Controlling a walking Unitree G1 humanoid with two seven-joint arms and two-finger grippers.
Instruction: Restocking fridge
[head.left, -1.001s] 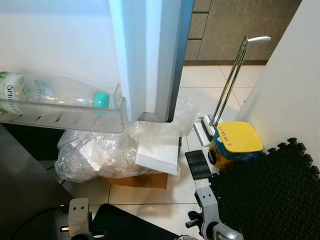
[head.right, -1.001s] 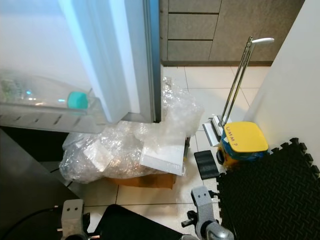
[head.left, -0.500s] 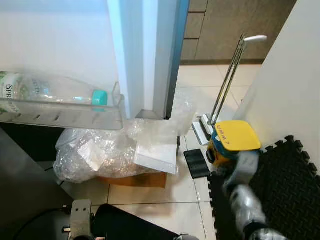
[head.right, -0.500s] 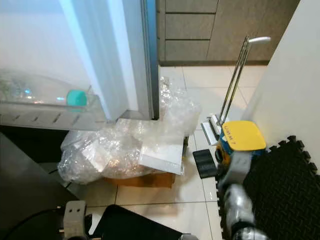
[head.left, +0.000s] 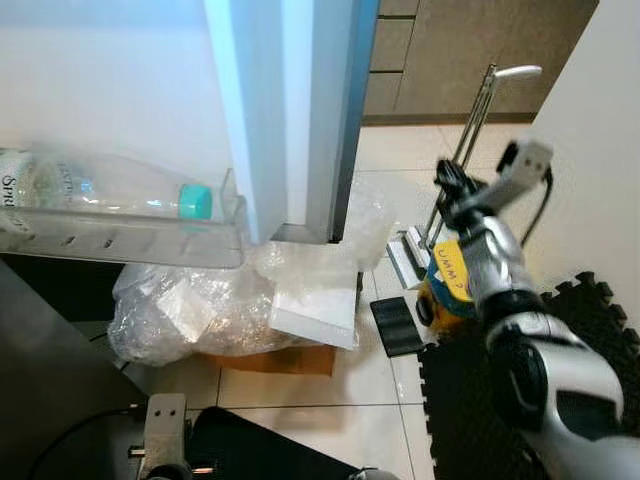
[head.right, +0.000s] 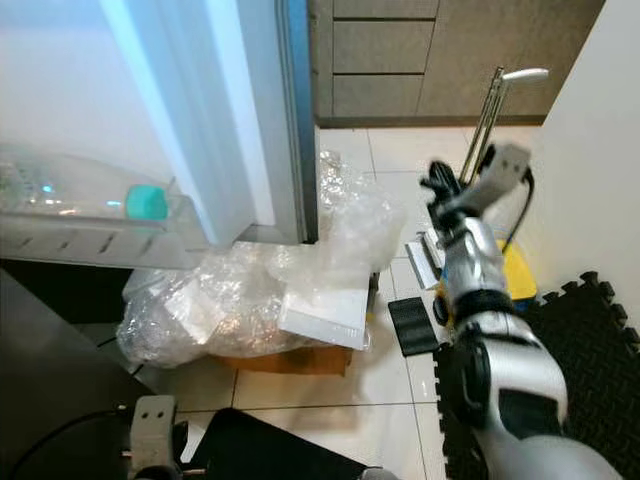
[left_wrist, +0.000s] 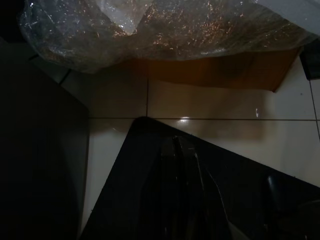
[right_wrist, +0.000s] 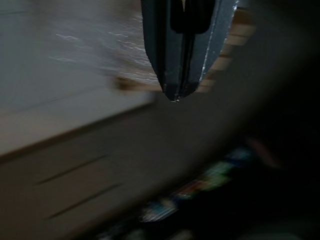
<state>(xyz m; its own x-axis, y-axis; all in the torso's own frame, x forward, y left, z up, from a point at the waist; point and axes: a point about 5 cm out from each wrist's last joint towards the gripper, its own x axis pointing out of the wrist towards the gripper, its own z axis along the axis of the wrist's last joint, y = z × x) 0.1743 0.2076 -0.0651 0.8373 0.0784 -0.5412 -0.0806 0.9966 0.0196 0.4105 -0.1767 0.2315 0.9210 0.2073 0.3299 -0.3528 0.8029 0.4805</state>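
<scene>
Pale glossy floor tiles (head.left: 330, 400) run from the open white fridge door (head.left: 290, 110) back to a row of dark brown cabinet drawers (head.right: 400, 50). Low on that door, a clear plastic door shelf (head.left: 130, 235) holds a clear plastic bottle with a teal cap (head.left: 110, 185) lying on its side, cap toward the door's edge. Directly below the door, crumpled clear plastic wrap (head.left: 190, 305) is heaped over a flat brown cardboard piece (head.left: 275, 358), with a white foam slab (head.left: 315, 305) resting on the heap. Beyond the door's edge, toward the white wall (head.left: 590, 170), a yellow box on a hand trolley (head.left: 452, 285) stands with its metal handle (head.left: 470, 140) rising upward, and a black foam mat (head.left: 470, 400) lies beside it. The silver right arm is raised in front of the trolley, reaching toward the cabinets; its right gripper (right_wrist: 177, 95) has both black fingers pressed together with nothing between them, against a blurred background. The left gripper (left_wrist: 182, 165) hangs low over the black panel near the cardboard, in shadow, and whether its fingers are apart cannot be told.
</scene>
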